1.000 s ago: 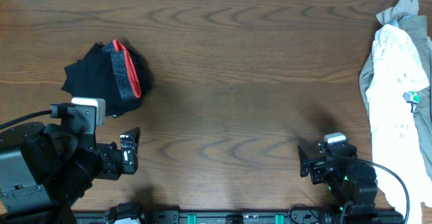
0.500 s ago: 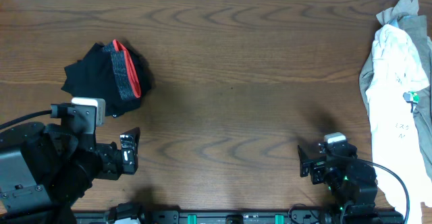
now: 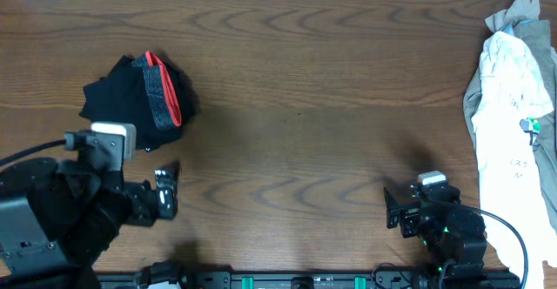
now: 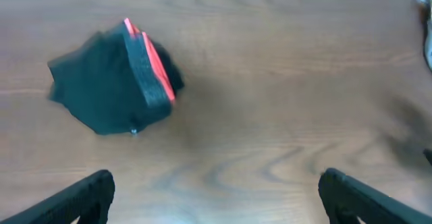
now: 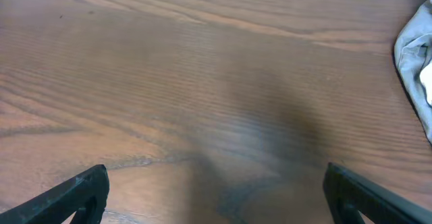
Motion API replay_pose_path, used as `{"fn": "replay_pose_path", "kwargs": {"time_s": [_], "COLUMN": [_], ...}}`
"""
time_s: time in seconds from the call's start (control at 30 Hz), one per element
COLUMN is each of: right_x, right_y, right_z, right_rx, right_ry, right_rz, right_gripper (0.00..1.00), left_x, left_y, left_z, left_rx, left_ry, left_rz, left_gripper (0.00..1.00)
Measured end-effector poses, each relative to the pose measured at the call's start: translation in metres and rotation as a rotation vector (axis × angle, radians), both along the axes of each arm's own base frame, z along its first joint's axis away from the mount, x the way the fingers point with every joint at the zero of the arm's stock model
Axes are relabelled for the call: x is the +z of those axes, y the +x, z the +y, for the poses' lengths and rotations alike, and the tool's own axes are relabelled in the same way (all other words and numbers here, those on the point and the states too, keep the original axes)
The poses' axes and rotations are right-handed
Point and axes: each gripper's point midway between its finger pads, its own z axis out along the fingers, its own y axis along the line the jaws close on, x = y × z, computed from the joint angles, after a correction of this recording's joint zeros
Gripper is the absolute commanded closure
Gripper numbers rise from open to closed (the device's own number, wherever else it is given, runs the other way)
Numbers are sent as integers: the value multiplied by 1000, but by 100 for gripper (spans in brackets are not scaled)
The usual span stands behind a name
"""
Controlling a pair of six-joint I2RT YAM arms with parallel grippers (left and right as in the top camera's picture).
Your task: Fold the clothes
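Hovering high at the near edge, the left end effector (image 3: 165, 193) has its fingers spread wide. The left wrist view confirms it, with one dark finger (image 4: 74, 200) in each bottom corner and bare wood between, nothing held. Over on the near right, the right end effector (image 3: 392, 209) is likewise parted and empty; its wrist camera looks out over open brown counter (image 3: 331, 80), with just a corner of pale cloth (image 5: 415, 55) showing at the right edge.

Moving farther out on the left, the black garment (image 3: 139, 102) lies in a compact bundle just beyond the left arm. Its grey waistband (image 3: 161, 97) with the red edge runs across the top on the right side.

Far right now: the white garment (image 3: 513, 71) lies heaped on top of a beige garment (image 3: 474, 106) along the counter's right edge, well apart from both arms.
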Motion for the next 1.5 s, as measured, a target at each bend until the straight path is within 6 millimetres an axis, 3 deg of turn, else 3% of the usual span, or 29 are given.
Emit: {"fn": "replay_pose_path", "kwargs": {"time_s": [0.1,0.23,0.43,0.6,0.73,1.5], "right_x": [0,0,0,0,0,0], "right_y": [0,0,0,0,0,0], "right_z": [0,0,0,0,0,0], "right_rx": [0,1,2,2,4,4], "right_ry": [0,0,-2,-2,-1,-1], "right_rz": [0,0,1,0,0,0], "right_gripper": [1,1,1,1,1,1], "left_x": [1,-39,-129,-173,-196,-196], "left_y": [26,48,41,31,26,26], "left_z": [3,0,-8,-18,-26,-26], "left_rx": [-5,-41,-36,-56,-82,-82], "left_ry": [22,14,-62,-105,-135,-135], "left_rz": [-140,-261,-303,-316,-323,-323], "left_gripper": [2,2,2,2,2,2]}}
